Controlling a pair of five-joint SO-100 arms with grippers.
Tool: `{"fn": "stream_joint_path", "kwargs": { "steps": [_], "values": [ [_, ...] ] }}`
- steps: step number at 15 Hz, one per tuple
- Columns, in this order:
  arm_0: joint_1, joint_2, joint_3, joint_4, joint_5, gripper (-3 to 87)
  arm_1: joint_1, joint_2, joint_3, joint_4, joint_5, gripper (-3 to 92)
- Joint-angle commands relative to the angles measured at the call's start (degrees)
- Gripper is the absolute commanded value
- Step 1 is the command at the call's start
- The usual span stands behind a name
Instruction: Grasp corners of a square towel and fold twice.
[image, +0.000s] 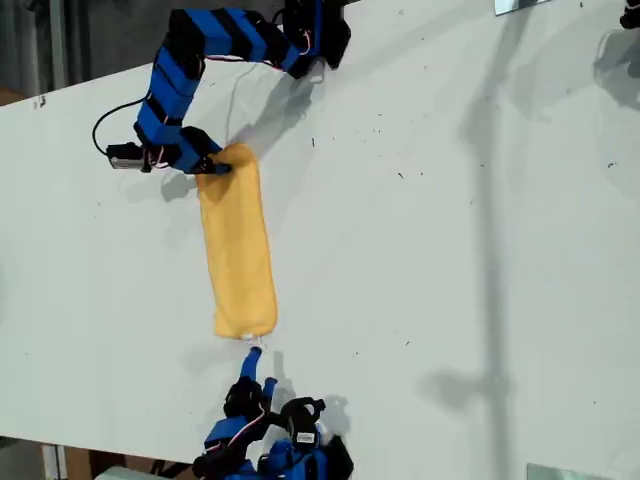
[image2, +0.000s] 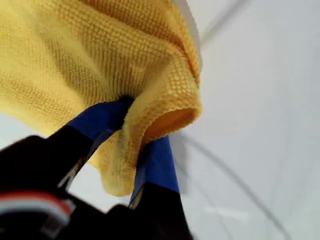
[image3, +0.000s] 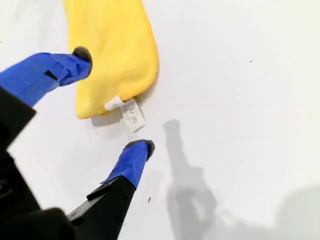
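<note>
Our first gripper (image2: 131, 132) pinched one end of the folded towel (image: 238, 245); our second gripper (image3: 112, 100) hung wide open just beside its white tag (image3: 131, 114).

Yellow-orange towel (image: 238, 245), folded narrow, flat on table (image: 450, 250).

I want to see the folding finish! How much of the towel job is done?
One fold looks done: the soft yellow-orange towel lies as a long narrow strip on the white table. In hand: my first gripper pinches one end of it, while my second gripper hangs open by the end with the small white tag. Left: the second fold.
</note>
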Motion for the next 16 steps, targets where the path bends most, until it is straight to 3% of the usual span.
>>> {"fn": "stream_joint_path", "kwargs": {
  "steps": [1, 3, 7, 12, 14, 16],
  "values": [
    [0.97, 9.23, 10.99, -5.98, -2.46, 30.0, 2.29, 6.94, 8.53, -2.37, 1.58, 0.0],
    [0.09, 22.32, 20.83, -6.42, -2.55, 29.1, 0.79, 14.24, 12.13, -2.29, 3.87, 0.0],
    [-6.15, 47.11, 32.17, 2.02, 0.79, 28.0, -8.79, 29.44, 7.29, 6.94, 8.17, -0.1],
    [-9.67, 51.94, 38.14, 0.79, 2.02, 28.0, -12.66, 30.94, -6.50, 12.22, 8.26, -0.1],
    [-10.37, 51.94, 38.67, 0.97, 1.23, 27.9, -10.72, 34.28, -7.47, 14.68, 10.81, -0.1],
    [-10.20, 51.94, 38.85, 0.97, 0.88, 27.9, -2.72, 44.47, -0.53, 14.77, 13.10, -0.1]
  ]
}}
